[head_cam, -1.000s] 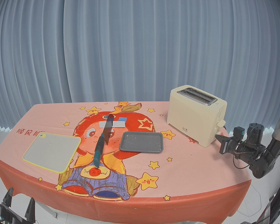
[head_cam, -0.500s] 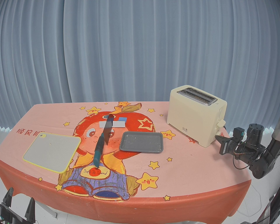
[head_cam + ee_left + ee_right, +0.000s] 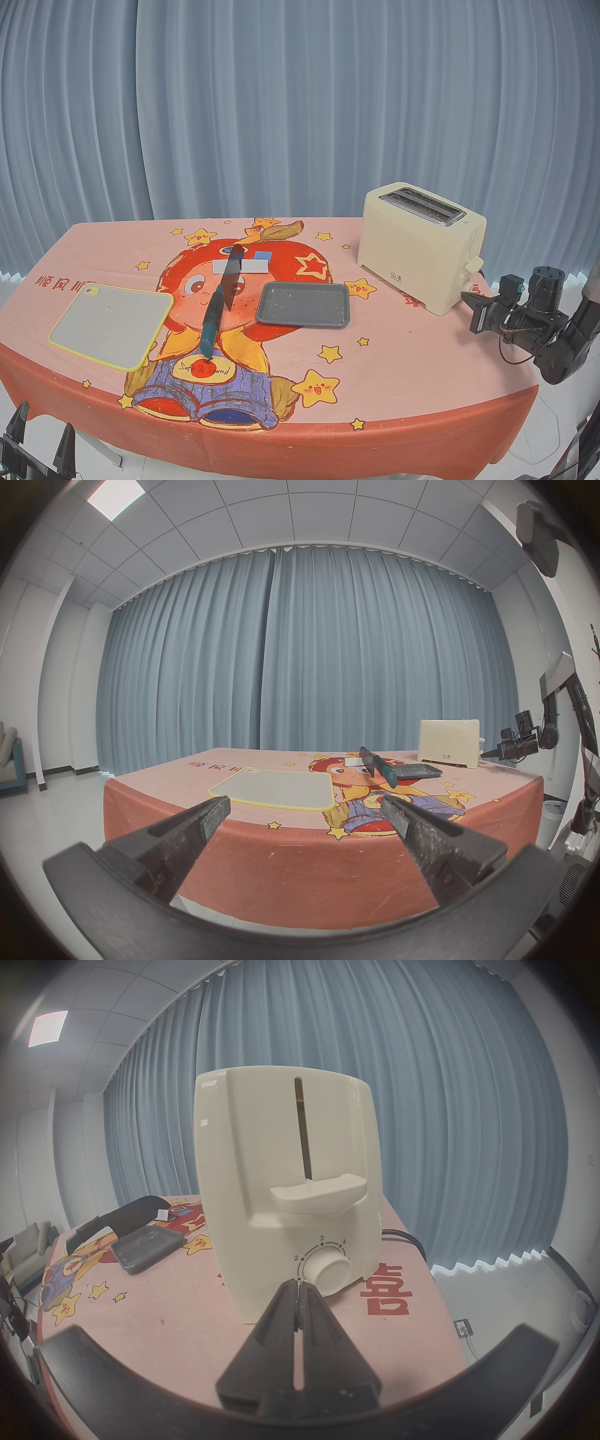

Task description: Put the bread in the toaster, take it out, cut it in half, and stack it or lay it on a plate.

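Observation:
The cream toaster (image 3: 422, 247) stands at the table's right rear, its side lever (image 3: 473, 267) low in its slot. In the right wrist view the lever (image 3: 319, 1192) sits at the slot's bottom, above the dial (image 3: 329, 1270). My right gripper (image 3: 466, 296) is shut, empty, just off the toaster's end, its tips (image 3: 300, 1286) level with the dial. A grey plate (image 3: 304, 304) lies mid-table. A teal-handled knife (image 3: 219, 300) rests beside it, and a cutting board (image 3: 112, 324) lies at the left. My left gripper (image 3: 306, 811) hangs open just off the table's front left edge.
Small white and blue cards (image 3: 240, 265) lie behind the knife. A power cord (image 3: 406, 1241) runs off the table behind the toaster. The table's front edge (image 3: 312, 431) curves close to me. Blue curtains close off the back.
My right gripper has sunk slightly. Everything else has stayed put.

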